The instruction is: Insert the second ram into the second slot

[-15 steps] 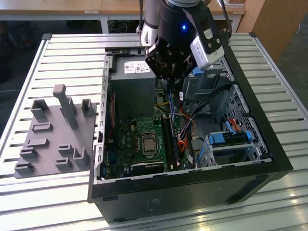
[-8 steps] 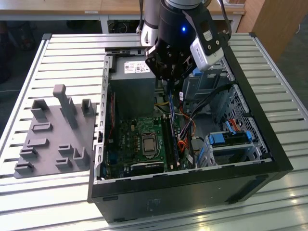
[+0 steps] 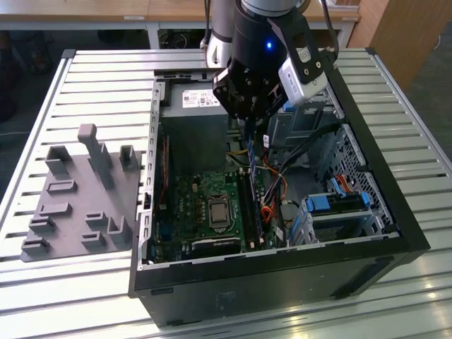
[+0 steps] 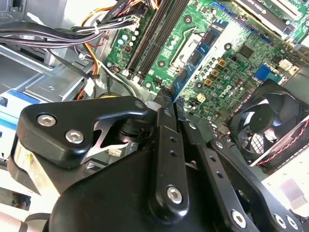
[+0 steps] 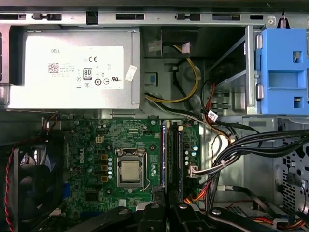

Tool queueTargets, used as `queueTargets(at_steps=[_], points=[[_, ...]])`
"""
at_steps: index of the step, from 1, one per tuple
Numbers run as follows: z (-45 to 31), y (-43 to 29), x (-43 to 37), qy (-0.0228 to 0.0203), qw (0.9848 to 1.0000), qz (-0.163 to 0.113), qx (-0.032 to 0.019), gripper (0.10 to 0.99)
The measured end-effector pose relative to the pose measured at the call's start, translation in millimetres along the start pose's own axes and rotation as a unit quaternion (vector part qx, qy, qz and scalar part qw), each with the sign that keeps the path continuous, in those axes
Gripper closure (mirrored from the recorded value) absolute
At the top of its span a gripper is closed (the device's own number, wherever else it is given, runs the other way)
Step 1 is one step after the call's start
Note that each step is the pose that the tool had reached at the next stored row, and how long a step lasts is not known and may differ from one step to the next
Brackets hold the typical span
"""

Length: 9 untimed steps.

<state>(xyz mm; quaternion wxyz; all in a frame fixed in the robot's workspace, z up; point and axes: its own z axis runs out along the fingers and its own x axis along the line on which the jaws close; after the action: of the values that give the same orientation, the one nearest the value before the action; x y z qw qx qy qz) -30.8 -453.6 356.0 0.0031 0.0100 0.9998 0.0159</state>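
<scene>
Over the open computer case on the slatted tabletop, the black pincer points down. Its two fingers are closed tight on the top of the second ram, a thin blue stick. The stick hangs down toward the green board, above the long black slots. In the first wrist view it shows as a thin blue line just beside the slots, on the side of the square silver chip. I cannot tell if it touches a slot. In the second wrist view the stick pokes out past the fingers, with a black fan near. A gray tray lies on the tabletop at the exterior view's left, just beside the case.
</scene>
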Motion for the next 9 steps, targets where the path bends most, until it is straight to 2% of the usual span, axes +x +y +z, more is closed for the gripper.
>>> queueTargets(at_steps=[9], points=[[3.7,-0.1,0.0,0.0005,1.0000,0.000,0.0000,0.949]])
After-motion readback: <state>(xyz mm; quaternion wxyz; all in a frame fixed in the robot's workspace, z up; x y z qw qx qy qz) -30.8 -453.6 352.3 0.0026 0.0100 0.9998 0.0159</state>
